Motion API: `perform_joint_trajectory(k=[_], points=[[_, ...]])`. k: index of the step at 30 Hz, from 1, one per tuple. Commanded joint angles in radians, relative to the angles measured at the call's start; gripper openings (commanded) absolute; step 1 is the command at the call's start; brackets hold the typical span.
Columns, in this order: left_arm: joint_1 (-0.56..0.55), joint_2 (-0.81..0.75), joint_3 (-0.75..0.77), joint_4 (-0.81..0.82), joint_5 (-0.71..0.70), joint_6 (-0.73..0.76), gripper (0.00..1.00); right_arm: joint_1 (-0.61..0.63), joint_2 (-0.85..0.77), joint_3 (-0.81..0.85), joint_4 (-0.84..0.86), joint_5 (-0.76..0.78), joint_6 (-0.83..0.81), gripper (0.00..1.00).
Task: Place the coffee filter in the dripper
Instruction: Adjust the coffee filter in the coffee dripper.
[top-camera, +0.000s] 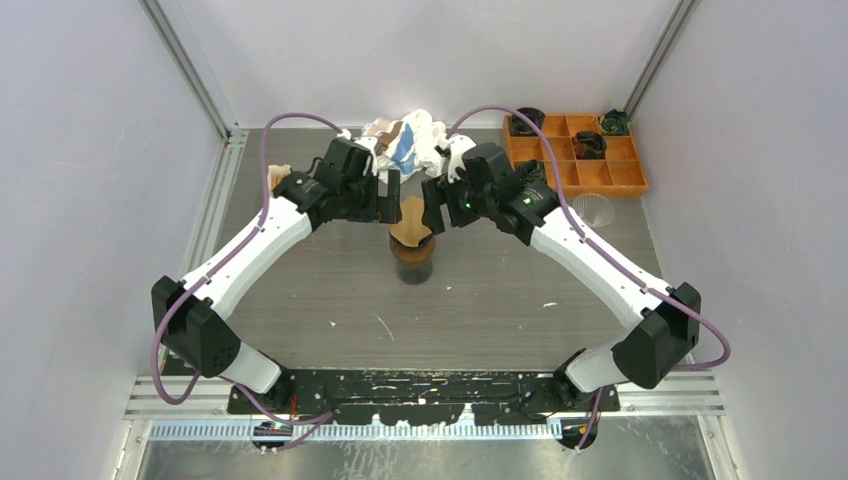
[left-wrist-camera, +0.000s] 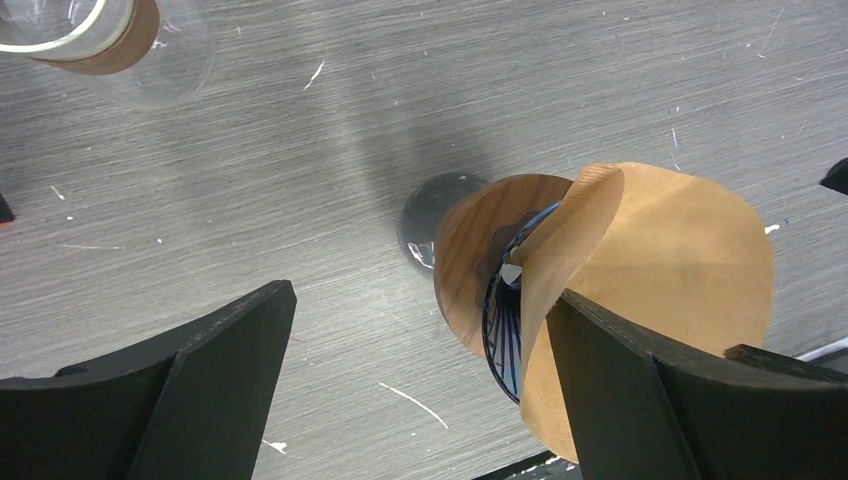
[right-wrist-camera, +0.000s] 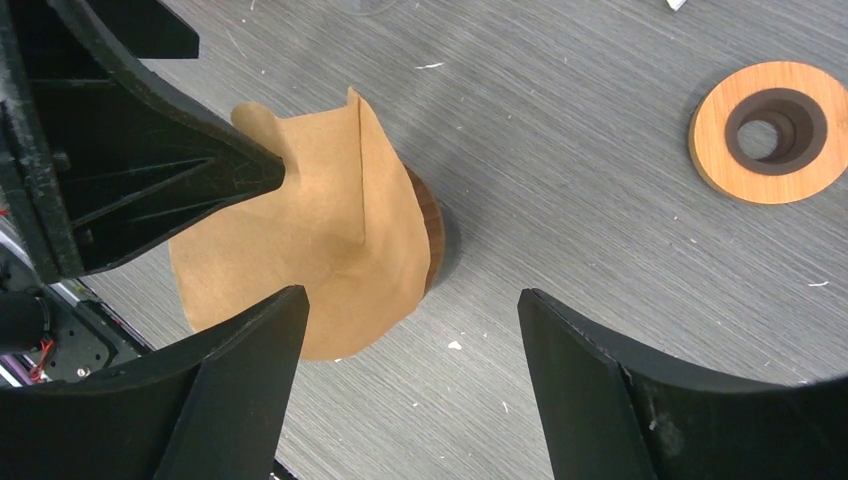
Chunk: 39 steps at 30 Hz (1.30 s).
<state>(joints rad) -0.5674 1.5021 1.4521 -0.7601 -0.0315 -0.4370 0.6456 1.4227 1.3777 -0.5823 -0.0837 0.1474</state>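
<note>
The brown paper coffee filter (top-camera: 409, 216) sits crumpled and tilted on top of the dripper (top-camera: 412, 262) at mid-table, not fully seated. In the left wrist view the filter (left-wrist-camera: 660, 250) leans over the dripper's wooden collar (left-wrist-camera: 478, 250), and the blue ribbed inside shows beneath. My left gripper (left-wrist-camera: 420, 293) is open, and its right finger (left-wrist-camera: 640, 390) is against the filter's left side. My right gripper (right-wrist-camera: 412, 293) is open at the right side of the filter (right-wrist-camera: 320, 250), with part of the filter and dripper between its fingers. Both grippers (top-camera: 393, 197) (top-camera: 432, 208) flank the filter.
An orange compartment tray (top-camera: 590, 175) with dark parts stands at the back right, with a clear glass (top-camera: 592, 208) beside it. A crumpled cloth (top-camera: 405, 140) lies at the back centre. A wooden ring (right-wrist-camera: 770, 130) lies on the table. A glass vessel with a wooden collar (left-wrist-camera: 100, 40) stands nearby.
</note>
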Motion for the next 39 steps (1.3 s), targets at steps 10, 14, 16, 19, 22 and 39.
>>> perform_joint_trajectory(k=[10, 14, 16, 19, 22, 39], points=[[0.003, 0.015, 0.013, -0.028, -0.057, 0.017, 0.99, -0.003, 0.095, 0.041, -0.002, -0.007, 0.016, 0.84], [0.003, 0.020, 0.022, -0.044, -0.079, 0.021, 0.99, -0.003, 0.100, 0.041, -0.009, 0.012, 0.008, 0.84], [0.003, 0.026, 0.029, -0.056, -0.090, 0.022, 0.99, -0.004, 0.103, 0.042, -0.018, 0.020, 0.002, 0.84], [0.003, 0.031, 0.034, -0.060, -0.100, 0.022, 0.99, -0.004, 0.106, 0.035, -0.029, 0.024, -0.012, 0.84], [0.003, 0.033, 0.039, -0.060, -0.100, 0.022, 0.99, -0.005, 0.108, 0.026, -0.034, 0.023, -0.021, 0.84], [0.003, -0.053, 0.017, 0.015, 0.002, 0.014, 0.99, -0.005, 0.133, 0.049, -0.036, -0.014, -0.016, 0.84]])
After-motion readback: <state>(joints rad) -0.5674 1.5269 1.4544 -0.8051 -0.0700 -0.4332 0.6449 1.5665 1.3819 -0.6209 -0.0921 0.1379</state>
